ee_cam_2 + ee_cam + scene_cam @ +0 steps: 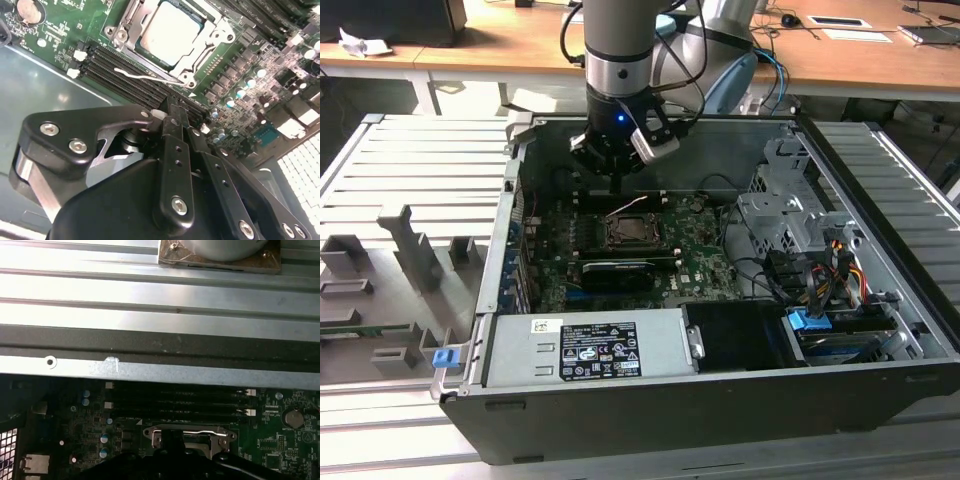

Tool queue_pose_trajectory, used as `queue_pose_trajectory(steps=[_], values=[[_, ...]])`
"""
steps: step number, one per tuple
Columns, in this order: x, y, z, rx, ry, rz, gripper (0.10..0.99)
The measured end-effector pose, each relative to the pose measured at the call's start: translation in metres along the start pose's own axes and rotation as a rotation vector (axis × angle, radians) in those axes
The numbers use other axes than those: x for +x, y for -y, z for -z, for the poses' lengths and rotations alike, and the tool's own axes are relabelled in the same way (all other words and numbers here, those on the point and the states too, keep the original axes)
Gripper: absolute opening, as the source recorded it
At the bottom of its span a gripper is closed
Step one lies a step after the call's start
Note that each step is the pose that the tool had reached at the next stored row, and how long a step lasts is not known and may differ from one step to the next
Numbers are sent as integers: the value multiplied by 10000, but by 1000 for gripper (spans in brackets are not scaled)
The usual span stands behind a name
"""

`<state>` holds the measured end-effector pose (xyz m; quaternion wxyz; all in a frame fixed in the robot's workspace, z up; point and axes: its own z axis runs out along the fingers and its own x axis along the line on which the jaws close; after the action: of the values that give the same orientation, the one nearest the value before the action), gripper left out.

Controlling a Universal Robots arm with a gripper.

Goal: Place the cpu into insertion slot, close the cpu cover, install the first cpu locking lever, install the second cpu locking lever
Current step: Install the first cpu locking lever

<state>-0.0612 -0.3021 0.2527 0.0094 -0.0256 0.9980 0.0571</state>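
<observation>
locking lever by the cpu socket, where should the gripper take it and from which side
Probably at the free tip of the thin wire locking lever, coming down from above. It stands raised and slanted beside the cpu cover, over the memory slots, so its end is clear.

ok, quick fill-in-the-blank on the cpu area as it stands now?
1. The silver chip sits on the ___ circuit board.
2. The metal cover is ___ over the chip.
3. A thin wire lever sticks out across the long black ___ slots.
Missing words: green; closed; memory.
</observation>
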Motion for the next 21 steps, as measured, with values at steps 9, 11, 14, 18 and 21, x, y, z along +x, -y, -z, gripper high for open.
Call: queue_pose_trajectory(steps=[9,11,14,18,21], values=[[-128,-41,-215,22,-6,42,106],[-130,-48,-243,112,-11,44,106],[-133,-50,-264,335,-23,50,106],[-159,-48,-274,40,-6,45,106],[-200,-49,-278,62,-9,45,106]])
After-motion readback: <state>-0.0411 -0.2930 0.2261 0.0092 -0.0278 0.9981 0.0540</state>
